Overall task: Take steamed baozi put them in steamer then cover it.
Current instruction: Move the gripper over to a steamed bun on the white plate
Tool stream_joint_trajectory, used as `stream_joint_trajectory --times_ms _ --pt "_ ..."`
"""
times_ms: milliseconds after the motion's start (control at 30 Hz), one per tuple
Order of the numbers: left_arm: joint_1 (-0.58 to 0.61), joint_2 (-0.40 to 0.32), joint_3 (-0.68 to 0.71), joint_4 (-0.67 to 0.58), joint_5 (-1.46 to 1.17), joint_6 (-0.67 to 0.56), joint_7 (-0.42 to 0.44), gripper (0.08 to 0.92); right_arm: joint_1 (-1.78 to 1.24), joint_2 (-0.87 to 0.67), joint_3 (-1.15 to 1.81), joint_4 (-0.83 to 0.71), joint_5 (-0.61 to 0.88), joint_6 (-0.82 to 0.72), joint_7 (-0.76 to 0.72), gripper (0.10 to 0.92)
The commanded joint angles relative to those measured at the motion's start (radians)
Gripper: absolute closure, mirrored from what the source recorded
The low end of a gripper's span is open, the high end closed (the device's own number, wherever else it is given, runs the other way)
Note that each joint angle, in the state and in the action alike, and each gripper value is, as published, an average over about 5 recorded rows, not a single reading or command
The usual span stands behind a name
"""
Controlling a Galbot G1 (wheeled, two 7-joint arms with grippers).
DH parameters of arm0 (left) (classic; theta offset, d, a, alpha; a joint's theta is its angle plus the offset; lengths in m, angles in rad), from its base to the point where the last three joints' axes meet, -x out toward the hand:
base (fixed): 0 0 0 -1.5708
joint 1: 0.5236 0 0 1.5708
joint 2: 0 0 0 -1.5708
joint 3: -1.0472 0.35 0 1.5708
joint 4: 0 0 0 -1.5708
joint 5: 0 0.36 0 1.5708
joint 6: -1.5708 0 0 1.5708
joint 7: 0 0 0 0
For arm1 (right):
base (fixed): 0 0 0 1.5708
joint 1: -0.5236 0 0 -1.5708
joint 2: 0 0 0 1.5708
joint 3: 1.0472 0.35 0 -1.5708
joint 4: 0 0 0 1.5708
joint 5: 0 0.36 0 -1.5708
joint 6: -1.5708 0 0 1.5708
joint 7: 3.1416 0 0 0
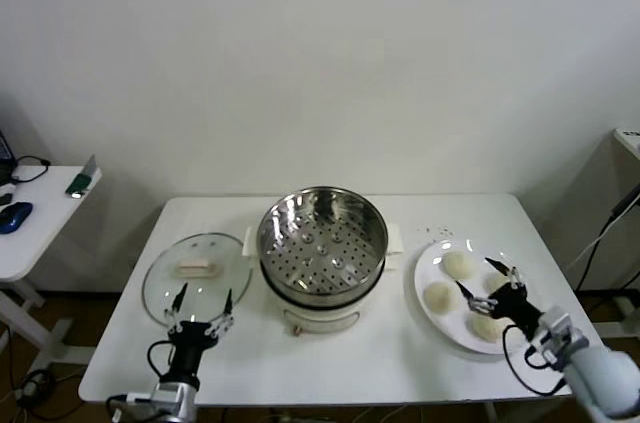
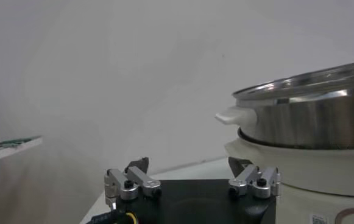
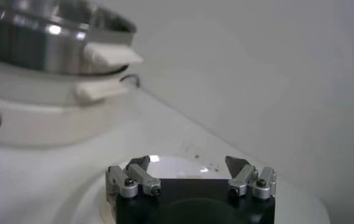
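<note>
The steel steamer [image 1: 322, 243] stands uncovered and empty at the table's middle; it also shows in the left wrist view [image 2: 311, 122] and the right wrist view [image 3: 42, 36]. The glass cover [image 1: 160, 288] with its cream handle [image 1: 196, 267] lies flat to its left. Four baozi lie on a white plate [image 1: 470, 243] to the right: one [image 1: 458, 264], another [image 1: 438, 295], a third [image 1: 488, 326], and a fourth [image 1: 497, 281] partly hidden by my right gripper [image 1: 475, 276]. That gripper [image 3: 187, 163] is open and empty over the plate. My left gripper [image 1: 204, 295] [image 2: 189, 165] is open at the cover's near edge.
The white table's front edge [image 1: 300, 398] runs just behind both wrists. A side table [image 1: 40, 233] at far left holds a blue mouse [image 1: 15, 215] and a green item [image 1: 80, 181]. Cables hang at far right [image 1: 605, 238]. The wall is close behind.
</note>
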Motion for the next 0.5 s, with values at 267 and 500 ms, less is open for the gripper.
stream_joint_trajectory --times_ms 267,500 --pt "-0.017 0.016 -0.001 0.018 -0.016 0.005 0.004 0.177 0.679 -0.28 -0.519 -0.313 -0.281 0.062 -0.465 0.203" --pt "-0.038 0.024 -0.006 0.022 -0.019 0.024 0.0 0.177 1.245 -0.121 -1.123 -0.521 -0.271 0.098 -0.525 0.203"
